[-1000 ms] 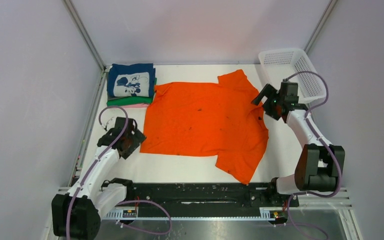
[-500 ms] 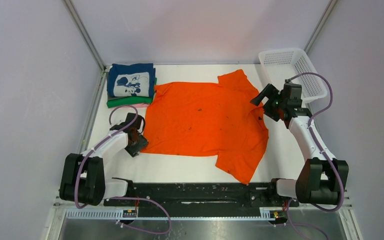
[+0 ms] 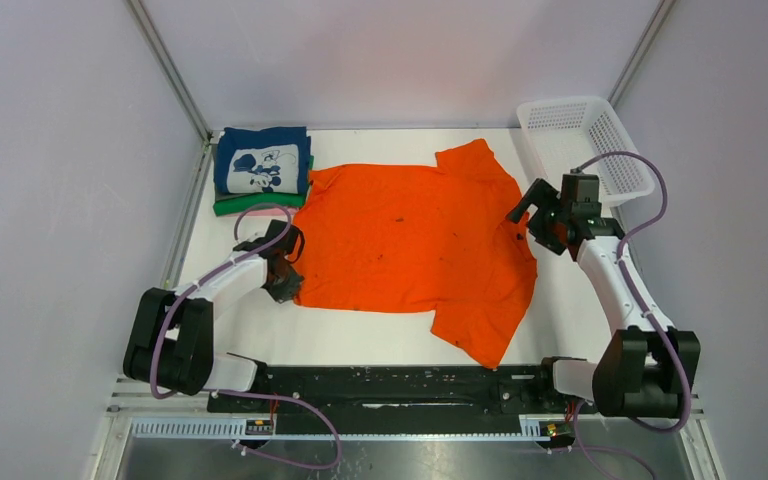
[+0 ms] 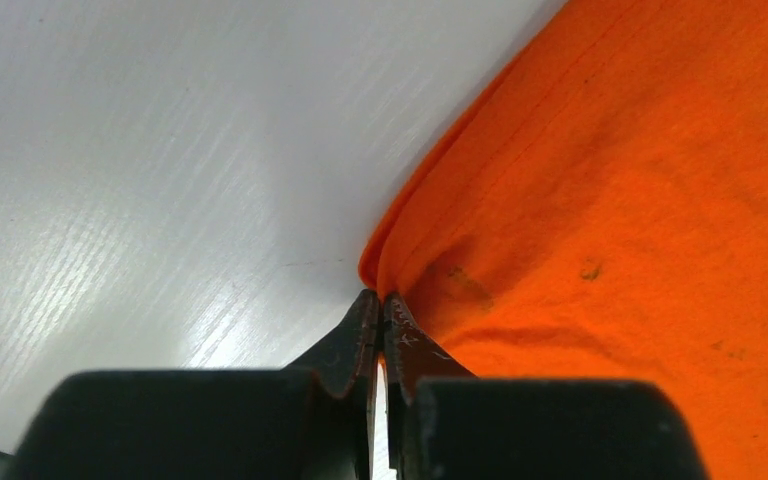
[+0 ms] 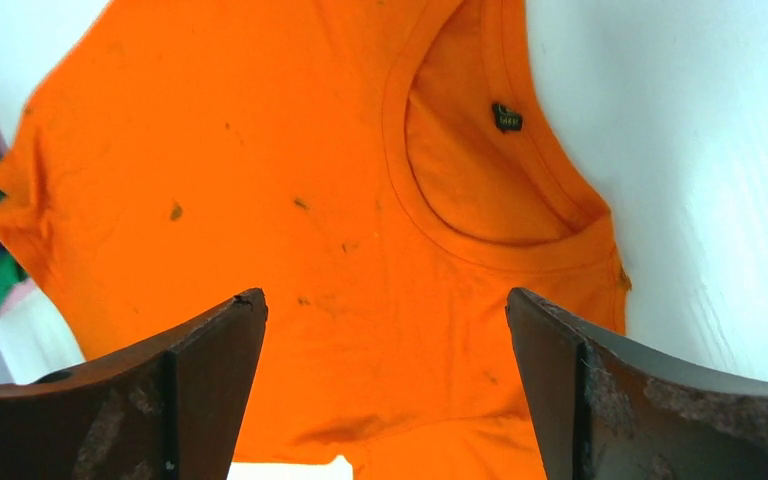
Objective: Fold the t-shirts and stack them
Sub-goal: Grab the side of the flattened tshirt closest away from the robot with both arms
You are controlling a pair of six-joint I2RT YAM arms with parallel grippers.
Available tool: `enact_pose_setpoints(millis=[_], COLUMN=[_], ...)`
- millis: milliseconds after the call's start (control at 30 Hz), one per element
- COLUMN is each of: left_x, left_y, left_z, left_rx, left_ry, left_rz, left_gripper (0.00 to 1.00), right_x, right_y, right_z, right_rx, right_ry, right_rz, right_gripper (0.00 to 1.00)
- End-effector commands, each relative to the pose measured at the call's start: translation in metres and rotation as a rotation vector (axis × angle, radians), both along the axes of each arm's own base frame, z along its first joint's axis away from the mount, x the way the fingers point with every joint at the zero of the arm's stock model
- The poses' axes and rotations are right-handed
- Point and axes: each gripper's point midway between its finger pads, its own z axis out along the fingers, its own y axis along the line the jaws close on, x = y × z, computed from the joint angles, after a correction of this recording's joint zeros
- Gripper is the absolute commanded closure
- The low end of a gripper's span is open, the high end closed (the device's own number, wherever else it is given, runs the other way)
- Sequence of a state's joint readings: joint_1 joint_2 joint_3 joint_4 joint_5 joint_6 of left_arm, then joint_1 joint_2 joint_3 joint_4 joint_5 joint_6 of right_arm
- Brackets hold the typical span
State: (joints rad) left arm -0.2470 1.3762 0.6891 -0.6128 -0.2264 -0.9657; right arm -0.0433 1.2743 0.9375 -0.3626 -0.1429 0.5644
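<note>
Sees orange t-shirt (image 3: 410,245) spread flat at centre of table (image 3: 360,340), long axis running 9 to 3 o'clock, collar (image 5: 480,250) pointing to 3, hem (image 4: 400,230) to 9, with left gripper (image 4: 378,300) pressed closed against hem edge and right gripper (image 5: 384,300) gaping wide by collar, holding nothing.

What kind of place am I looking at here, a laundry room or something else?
Probably a robotics test booth, not a laundry: a white table boxed in by plain panels, a left arm and right arm bolted at its edge, and an orange t-shirt spread beside a folded stack.
</note>
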Motion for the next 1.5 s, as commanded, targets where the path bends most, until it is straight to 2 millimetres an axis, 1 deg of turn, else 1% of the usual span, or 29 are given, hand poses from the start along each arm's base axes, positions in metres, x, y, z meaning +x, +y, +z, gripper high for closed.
enact_pose_setpoints(millis=[0,67,167,300,367,400,433,533,633,800,900,967,1033,1067,1100,1167,1200,1233,1333,1467], left_x=[-0.008,-0.011,-0.017,-0.018,-0.017,-0.017,-0.017,-0.019,-0.021,-0.02,-0.018,-0.016,-0.014,-0.013,-0.013,-0.013,-0.012,-0.012,-0.009,-0.001], left_y=[0.007,0.008,0.013,0.014,0.013,0.014,0.015,0.017,0.017,0.014,0.013,0.012,0.01,0.009,0.01,0.01,0.01,0.009,0.008,0.003], left_z=[0.012,0.019,0.027,0.033,0.034,0.035,0.035,0.036,0.034,0.033,0.034,0.035,0.036,0.037,0.037,0.038,0.039,0.04,0.045,0.054], left_rx=[0.029,0.03,0.044,0.04,0.039,0.042,0.047,0.059,0.057,0.037,0.031,0.026,0.017,0.015,0.016,0.018,0.016,0.012,0.007,-0.018], left_ry=[-0.008,-0.018,-0.034,-0.056,-0.061,-0.061,-0.059,-0.058,-0.056,-0.063,-0.078,-0.084,-0.092,-0.095,-0.094,-0.098,-0.101,-0.104,-0.117,-0.128], left_rz=[-0.005,-0.008,-0.005,-0.009,-0.012,-0.017,-0.015,-0.011,-0.008,-0.003,-0.003,-0.003,-0.01,-0.012,-0.012,-0.011,-0.012,-0.013,-0.016,-0.034], left_gripper=[1.0,1.0,1.0,1.0,1.0,1.0,1.0,1.0,1.0,1.0,1.0,1.0,1.0,1.0,1.0,1.0,1.0,1.0,1.0,1.0], right_x=[-0.034,-0.061,-0.119,-0.189,-0.21,-0.223,-0.231,-0.247,-0.254,-0.257,-0.254,-0.249,-0.244,-0.244,-0.245,-0.243,-0.241,-0.237,-0.226,-0.203], right_y=[0.007,0.022,0.039,0.059,0.072,0.081,0.088,0.096,0.098,0.095,0.094,0.092,0.09,0.09,0.09,0.088,0.088,0.088,0.09,0.088], right_z=[0.002,-0.009,-0.033,-0.067,-0.076,-0.082,-0.086,-0.1,-0.114,-0.132,-0.142,-0.142,-0.144,-0.146,-0.148,-0.147,-0.144,-0.14,-0.124,-0.098], right_rx=[-0.146,-0.22,-0.305,-0.308,-0.299,-0.277,-0.27,-0.311,-0.33,-0.352,-0.368,-0.398,-0.413,-0.41,-0.409,-0.419,-0.424,-0.433,-0.451,-0.504], right_ry=[0.055,0.127,0.283,0.438,0.464,0.482,0.496,0.552,0.601,0.661,0.686,0.684,0.672,0.671,0.673,0.668,0.658,0.641,0.593,0.525], right_rz=[0.046,0.129,0.277,0.46,0.575,0.645,0.694,0.783,0.782,0.725,0.679,0.652,0.627,0.62,0.617,0.599,0.593,0.588,0.59,0.595], right_gripper=[0.03,0.04,0.06,0.1,0.11,0.13,0.14,0.18,0.25,0.31,0.35,0.39,0.5,0.57,0.66,0.85,0.91,0.94,0.95,0.99])
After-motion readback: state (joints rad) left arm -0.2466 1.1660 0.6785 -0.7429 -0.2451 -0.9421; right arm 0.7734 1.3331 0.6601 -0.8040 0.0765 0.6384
